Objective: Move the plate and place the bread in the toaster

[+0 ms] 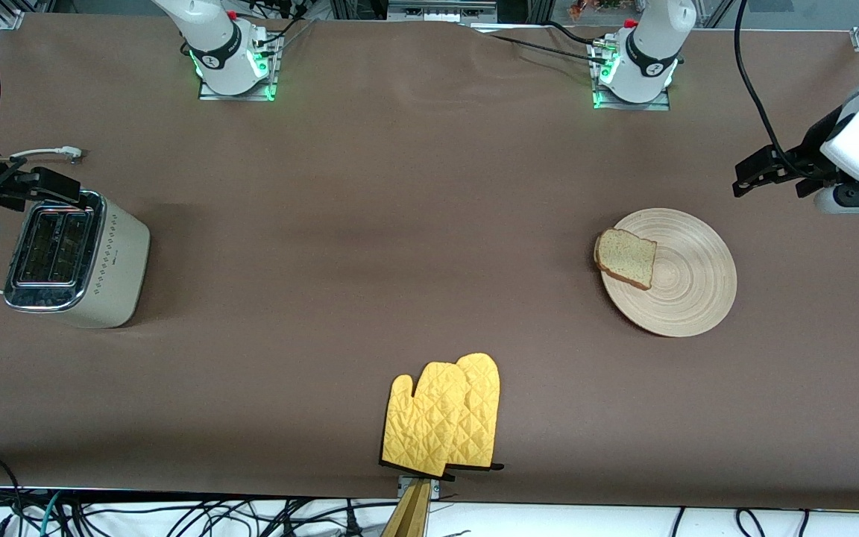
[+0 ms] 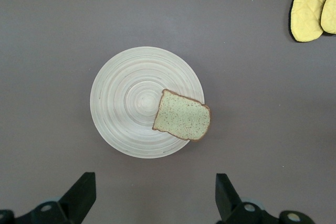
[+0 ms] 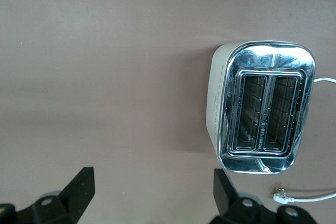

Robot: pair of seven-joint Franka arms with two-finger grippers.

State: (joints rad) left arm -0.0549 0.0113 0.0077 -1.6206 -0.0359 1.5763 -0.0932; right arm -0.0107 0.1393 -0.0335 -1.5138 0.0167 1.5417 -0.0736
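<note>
The pale wooden plate (image 1: pixel 687 280) (image 2: pixel 126 103) lies on the brown table toward the left arm's end. The bread (image 1: pixel 627 257) (image 2: pixel 184 116) slice rests on it, overhanging the rim on the side toward the table's middle. The cream toaster (image 1: pixel 71 261) (image 3: pixel 262 106) with a chrome top stands at the right arm's end, both slots empty. My left gripper (image 1: pixel 772 175) (image 2: pixel 155 182) hangs open over bare table beside the plate. My right gripper (image 1: pixel 42 186) (image 3: pixel 153 177) hangs open over bare table beside the toaster. Neither holds anything.
Two yellow oven mitts (image 1: pixel 444 418) (image 2: pixel 312 3) lie overlapped at the table's front edge, midway along it. The toaster's white cord and plug (image 1: pixel 64 153) (image 3: pixel 283 196) lie on the table farther from the front camera than the toaster.
</note>
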